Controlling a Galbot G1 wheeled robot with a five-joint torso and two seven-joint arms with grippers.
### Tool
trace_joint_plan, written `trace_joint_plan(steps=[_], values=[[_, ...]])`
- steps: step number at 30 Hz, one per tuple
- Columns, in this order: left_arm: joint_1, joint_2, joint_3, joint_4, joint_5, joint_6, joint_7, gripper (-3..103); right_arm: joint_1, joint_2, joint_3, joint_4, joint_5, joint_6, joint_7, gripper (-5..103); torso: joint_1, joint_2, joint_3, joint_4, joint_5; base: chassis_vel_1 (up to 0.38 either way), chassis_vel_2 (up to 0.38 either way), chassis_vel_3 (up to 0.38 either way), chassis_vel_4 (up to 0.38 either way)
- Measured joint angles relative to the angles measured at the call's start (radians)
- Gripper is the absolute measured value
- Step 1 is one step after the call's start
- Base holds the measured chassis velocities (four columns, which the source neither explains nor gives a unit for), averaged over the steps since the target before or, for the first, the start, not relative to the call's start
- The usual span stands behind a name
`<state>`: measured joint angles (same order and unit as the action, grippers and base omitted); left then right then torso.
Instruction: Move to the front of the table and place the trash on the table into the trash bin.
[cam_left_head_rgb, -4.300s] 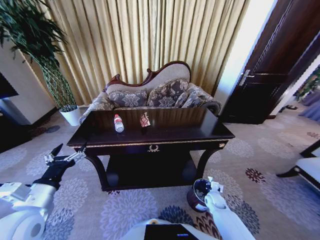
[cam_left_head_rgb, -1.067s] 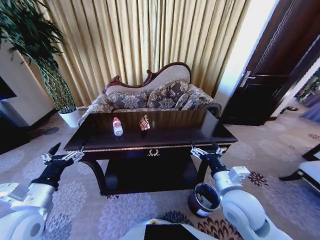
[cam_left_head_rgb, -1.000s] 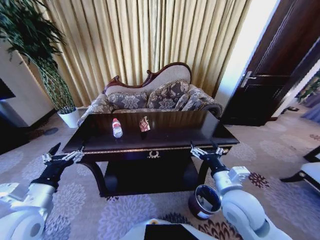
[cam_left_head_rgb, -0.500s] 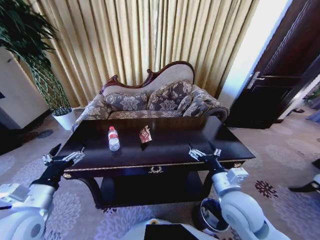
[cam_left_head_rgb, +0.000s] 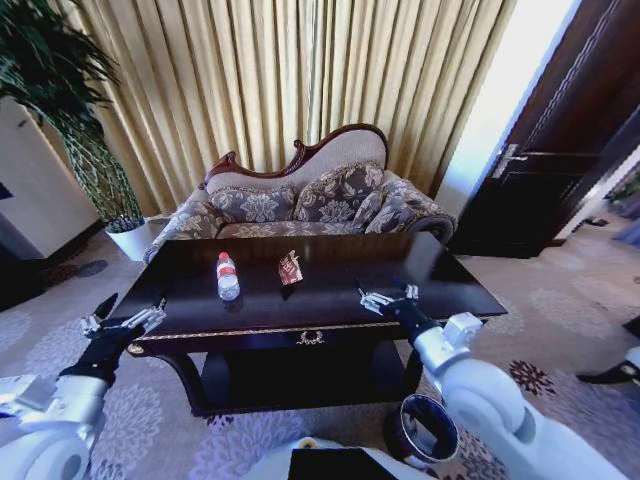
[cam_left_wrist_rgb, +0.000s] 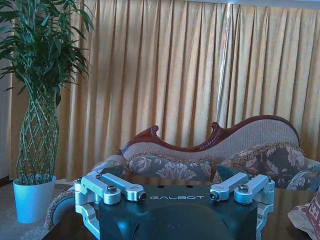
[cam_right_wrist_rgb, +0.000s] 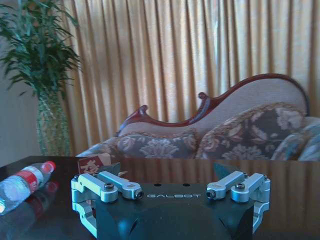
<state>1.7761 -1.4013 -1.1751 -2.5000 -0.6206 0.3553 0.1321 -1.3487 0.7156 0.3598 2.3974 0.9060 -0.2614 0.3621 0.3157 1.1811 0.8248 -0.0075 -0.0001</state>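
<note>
Since half a second ago, the right claw (cam_left_head_rgb: 385, 297) has slid from the front edge of the table (cam_left_head_rgb: 470, 285) to a spot over its dark top, and it reaches toward 11 o'clock, where the trash lies. Its fingers are spread apart and hold nothing, so it looks ready to take something. The rest of the room looks about the same, so the robot seems to have stopped driving. It stands at the front of the table, with the gold emblem (cam_left_head_rgb: 311, 338) right before it.

Over at the left front corner of the table, the left claw (cam_left_head_rgb: 122, 325) waits at about 8 o'clock. Its fingers are open too, and it holds nothing. It sits off to the side, likely so it does not get in the way.

A clear bottle (cam_left_head_rgb: 227, 276) with a red cap lies flat on the table near the middle, toward 11 o'clock. To the right of it, a red-brown wrapper (cam_left_head_rgb: 290, 267) sits crumpled, a little apart from the bottle. In the right wrist view, both are ahead of the claw and off to one side: the bottle (cam_right_wrist_rgb: 22, 186) and the wrapper (cam_right_wrist_rgb: 96, 163).

Down on the carpet sits the trash bin (cam_left_head_rgb: 426, 428), close by the right arm at about 5 o'clock. My guess is that this makes the drop a short trip. No trash is picked up yet.
</note>
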Motion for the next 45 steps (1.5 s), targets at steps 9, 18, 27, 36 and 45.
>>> trace_joint_plan(steps=[9,18,27,36,45], values=[[0.0,-0.013,0.001,0.0,0.027,-0.018,0.0,100,0.327,-0.013,-0.321,-0.18,0.097,0.0,-0.015,100,0.0,0.0,0.0,-0.0001,-0.0002,0.0,0.0,0.0,0.0],[0.015,-0.04,0.003,0.0,0.062,-0.032,0.002,100,0.519,0.103,-0.51,-0.304,0.095,0.0,-0.024,100,0.0,0.0,0.0,0.0001,0.0,0.0,0.0,0.0,0.0],[0.016,-0.049,0.012,0.0,0.084,-0.035,0.004,100,0.639,0.213,-0.633,-0.414,0.091,0.0,-0.04,100,0.0,0.0,0.0,0.0,0.0,0.0,0.0,0.0,0.0],[0.015,-0.055,0.013,0.0,0.088,-0.038,0.006,100,0.688,0.251,-0.674,-0.499,0.068,-0.004,-0.046,100,0.0,0.0,0.0,0.0,0.0001,0.0,0.0,0.0,0.0],[0.019,-0.067,0.019,0.0,0.099,-0.047,0.022,100,0.717,0.256,-0.683,-0.545,0.055,-0.016,-0.051,100,0.0,0.0,0.0,0.0,0.0001,0.0,0.0,0.0,0.0]])
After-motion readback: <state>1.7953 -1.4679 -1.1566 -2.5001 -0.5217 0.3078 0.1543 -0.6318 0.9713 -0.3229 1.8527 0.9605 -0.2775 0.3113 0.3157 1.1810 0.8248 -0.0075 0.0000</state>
